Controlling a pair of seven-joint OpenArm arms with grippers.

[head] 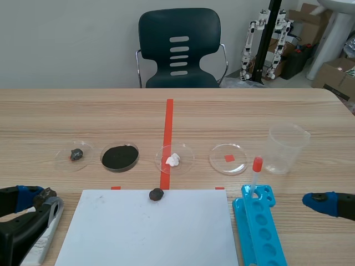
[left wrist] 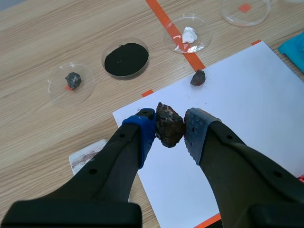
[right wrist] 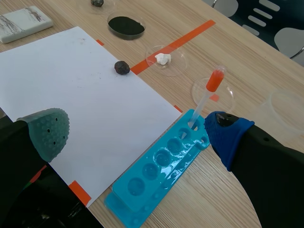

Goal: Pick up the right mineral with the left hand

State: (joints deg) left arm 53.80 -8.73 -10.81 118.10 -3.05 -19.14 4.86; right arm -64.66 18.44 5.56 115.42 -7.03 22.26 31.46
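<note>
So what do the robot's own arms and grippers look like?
Both arms are black and chunky. The left gripper has two thick black fingers tipped with soft dotted pads, one blue, one duller grey. The right gripper matches: a grey-green dotted pad and a blue one.

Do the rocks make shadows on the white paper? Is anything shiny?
Left wrist view: the loose rock casts just a faint, soft shadow on the paper; the held rock, in the left gripper, looks dull, with no glare. Scene view: the same small soft shadow under the loose rock. Right wrist view: the blue tray shows soft bright spots around its wells.
</note>
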